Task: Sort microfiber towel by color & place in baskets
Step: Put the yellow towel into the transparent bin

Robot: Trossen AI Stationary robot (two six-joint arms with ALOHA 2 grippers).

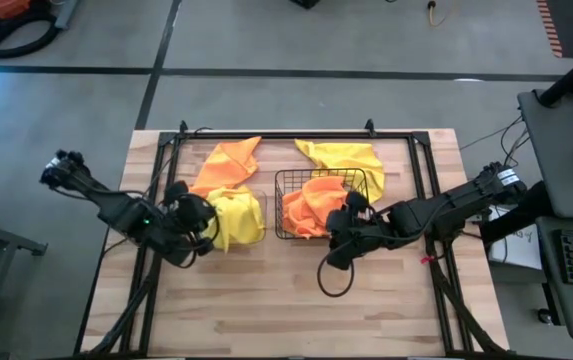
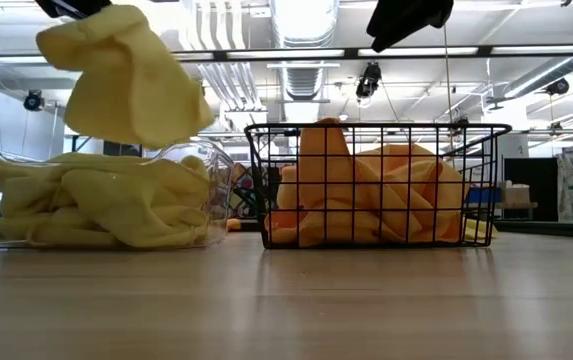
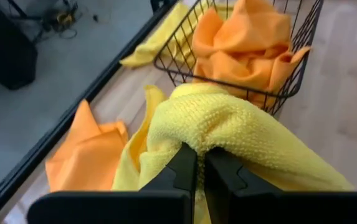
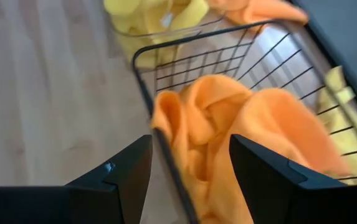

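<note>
My left gripper [image 3: 197, 167] is shut on a yellow towel [image 2: 126, 85] that hangs over the clear plastic basket [image 2: 96, 205], which holds more yellow towels. The black wire basket [image 1: 321, 205] beside it holds orange towels [image 2: 376, 190]. One of these reaches up to the basket's near rim [image 4: 184, 124]. My right gripper [image 4: 190, 168] is open above that rim and holds nothing. A loose orange towel [image 1: 228, 165] lies flat on the table beyond the clear basket. A loose yellow towel [image 1: 346, 158] lies beyond the wire basket. My left gripper pinches a bunched fold of the yellow towel [image 3: 209, 134] between its two fingers, coming from above and slanting toward the table's right. The towel bulges over the fingertips and hangs below them, lifted above the clear basket's contents [image 2: 86, 200].
The two baskets stand side by side at the table's middle, the clear one [image 1: 238, 215] on the left. A black frame rail [image 1: 296, 135] runs along the far edge and down both sides. Bare wood [image 1: 266, 300] lies at the near side.
</note>
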